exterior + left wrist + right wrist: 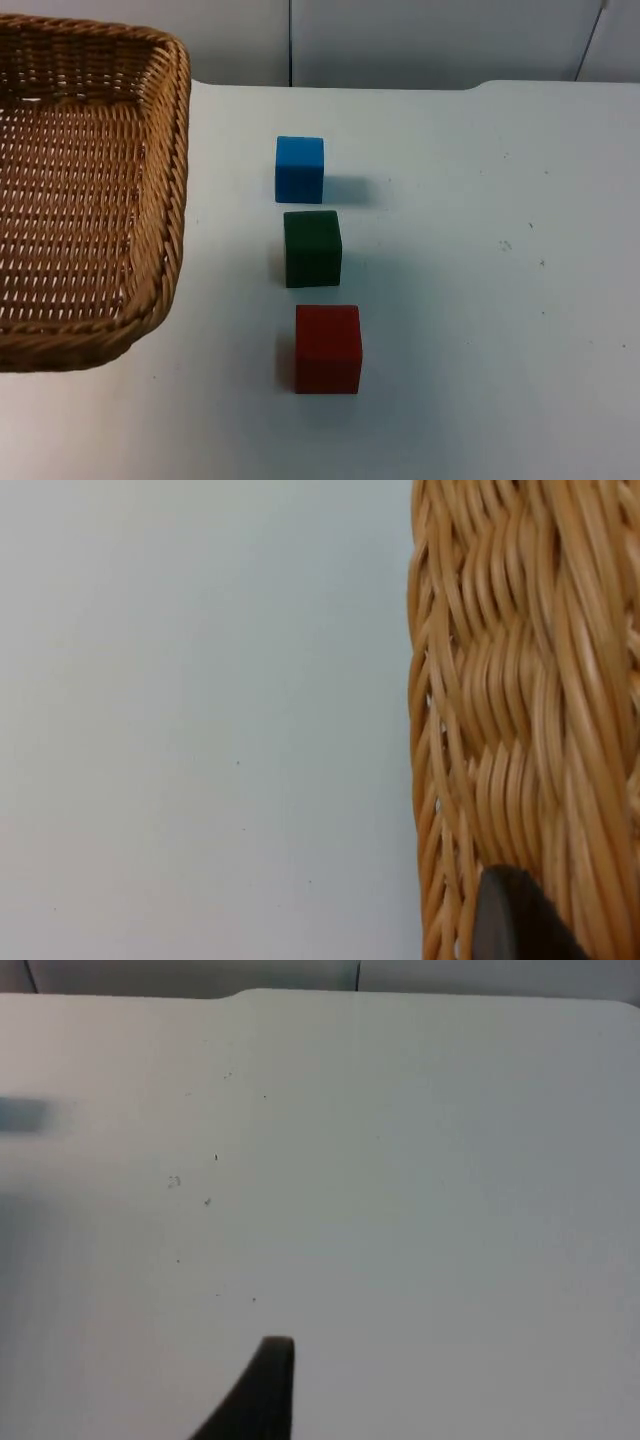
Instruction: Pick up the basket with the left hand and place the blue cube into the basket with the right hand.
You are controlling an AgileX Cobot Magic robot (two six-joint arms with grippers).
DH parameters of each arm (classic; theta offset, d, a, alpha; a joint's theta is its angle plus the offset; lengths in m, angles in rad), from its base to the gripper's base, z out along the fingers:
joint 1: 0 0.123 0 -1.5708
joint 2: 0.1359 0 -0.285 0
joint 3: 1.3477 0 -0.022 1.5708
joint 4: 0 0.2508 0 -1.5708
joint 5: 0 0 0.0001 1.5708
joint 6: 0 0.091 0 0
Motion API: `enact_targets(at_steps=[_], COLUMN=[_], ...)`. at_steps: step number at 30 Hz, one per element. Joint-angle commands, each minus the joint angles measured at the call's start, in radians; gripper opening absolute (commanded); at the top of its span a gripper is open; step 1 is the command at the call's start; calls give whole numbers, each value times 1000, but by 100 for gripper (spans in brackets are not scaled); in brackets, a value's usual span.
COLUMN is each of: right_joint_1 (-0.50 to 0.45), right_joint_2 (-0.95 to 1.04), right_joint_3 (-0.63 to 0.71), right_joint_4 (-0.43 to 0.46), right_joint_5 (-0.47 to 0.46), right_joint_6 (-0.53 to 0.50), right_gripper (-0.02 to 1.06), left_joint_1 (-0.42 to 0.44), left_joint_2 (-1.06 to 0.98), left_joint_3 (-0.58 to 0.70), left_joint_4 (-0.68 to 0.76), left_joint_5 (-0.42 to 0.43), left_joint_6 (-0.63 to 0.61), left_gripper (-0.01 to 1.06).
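Note:
The blue cube [299, 169] sits on the white table at the far end of a column of three cubes. The wicker basket [90, 190] looms large at the left in the top view and looks lifted off the table. My left gripper [520, 920] is against the basket's woven wall [520, 680], shut on it. My right gripper [268, 1395] hangs over bare table to the right of the cubes. In the right wrist view a blurred blue patch [22, 1115] is probably the blue cube's shadow, well off to the side of this gripper.
A dark green cube [312, 248] lies just in front of the blue one, and a red cube [327, 348] nearer still. The grey partition wall [420, 40] closes off the far table edge. Open table [500, 280] lies right of the cubes.

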Motion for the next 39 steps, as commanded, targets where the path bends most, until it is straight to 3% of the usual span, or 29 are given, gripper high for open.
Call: enact_targets(at_steps=[1, 5, 9, 12, 15, 16, 20, 23, 25, 26, 28, 30, 31, 35, 39], right_joint_1=[-5, -5, -5, -5, -5, -5, 7, 63, 156, 156, 252, 359, 359, 530, 612], right_joint_2=[42, 176, 446, 596, 827, 827, 1166, 1301, 1438, 1438, 1558, 1684, 1684, 1912, 2071], right_joint_3=[-7, -55, -167, -263, -421, -421, -662, -779, -909, -909, -1031, -1160, -1160, -1381, -1555], right_joint_4=[22, 105, 283, 361, 491, 491, 682, 691, 645, 645, 536, 370, 370, 96, -34], right_joint_5=[-14, -81, -252, -293, -289, -289, -229, -189, -185, -185, -185, -185, -185, -177, -141], right_joint_6=[-26, -71, -183, -250, -326, -326, -436, -415, -367, -367, -227, -80, -80, 169, 299], right_gripper=[104, 104, 100, 99, 98, 98, 98, 98, 98, 98, 98, 98, 98, 97, 97], left_joint_1=[4, 4, 4, 6, 16, 16, 17, 17, 17, 17, 17, 17, 17, 17, 17], left_joint_2=[-13, -11, -11, -11, -11, -11, -9, -3, 10, 10, 22, 29, 29, 29, 29], left_joint_3=[1, 1, 1, 1, 1, 1, 1, 1, 1, 1, 1, 1, 1, 1, 1], left_joint_4=[-50, -51, -46, -33, -21, -21, -15, -15, -15, -15, -17, -18, -18, -22, -22], left_joint_5=[13, 17, 15, 13, 11, 11, 11, 15, 17, 17, 17, 17, 17, 22, 25], left_joint_6=[20, 35, 37, 37, 37, 37, 37, 37, 37, 37, 37, 37, 37, 37, 37], left_gripper=[0, 0, 0, 0, 0, 0, 0, 0, 0, 0, 0, 0, 0, 0, 0])
